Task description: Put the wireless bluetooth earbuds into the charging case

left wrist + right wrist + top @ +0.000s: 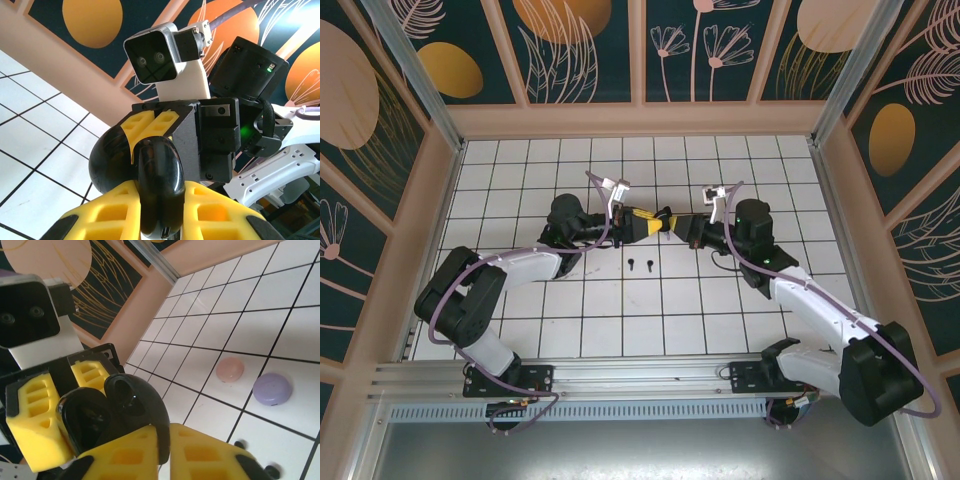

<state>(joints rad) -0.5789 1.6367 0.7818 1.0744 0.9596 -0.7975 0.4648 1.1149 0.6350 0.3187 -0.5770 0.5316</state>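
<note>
Black case (159, 182), perhaps open, between yellow fingers (220, 216)

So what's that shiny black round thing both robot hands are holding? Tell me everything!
It's a glossy black round plastic charging case. It looks like a clamshell hinged partly open, with one hollow half showing. It hangs in the air above the white tiled table, pinched from opposite sides by the yellow-fingered left hand and right hand, both shut on it.
</note>
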